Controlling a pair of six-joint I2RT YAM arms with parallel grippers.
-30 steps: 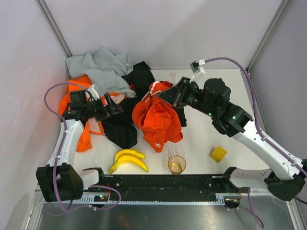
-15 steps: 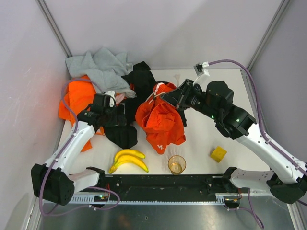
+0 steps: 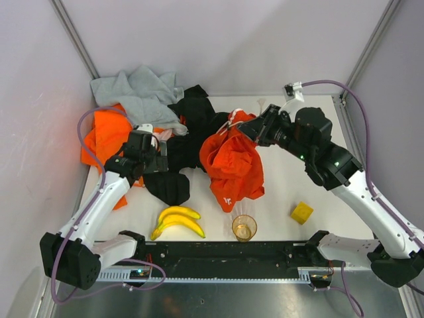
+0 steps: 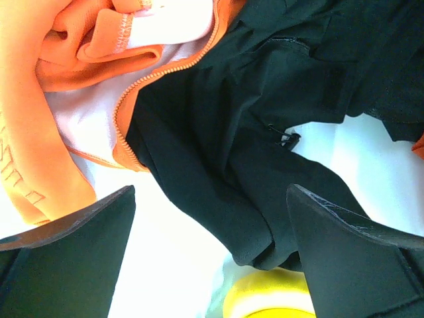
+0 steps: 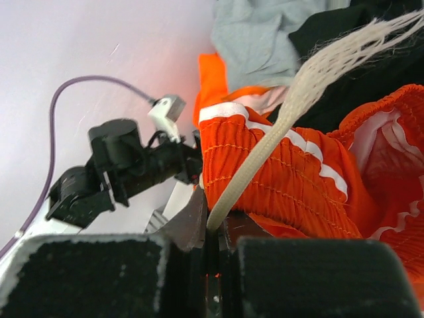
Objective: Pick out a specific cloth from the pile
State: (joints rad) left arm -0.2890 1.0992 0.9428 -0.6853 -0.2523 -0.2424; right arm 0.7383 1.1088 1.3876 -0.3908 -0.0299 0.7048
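White table (image 3: 281,182) | right claw (image 3: 244,127) clamped on crinkly red-orange cloth (image 3: 235,165) — left claw (image 3: 163,158) apart over pile (image 3: 139,93)

Crumpled red-orange cloth (image 3: 235,165), white logo, just right of grey-black-orange pile (image 3: 141,98)

1. We see a white desk (image 3: 285,192) carrying the pile (image 3: 132,99) at its far left.
2. Near its front edge sit a banana bunch (image 3: 177,221), an upright amber cup (image 3: 244,228) and a yellow cube (image 3: 301,212), all apart.

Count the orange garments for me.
2: the red-orange cloth in the right gripper, centre, and a paler one at the left edge of the pile. Others may be buried.
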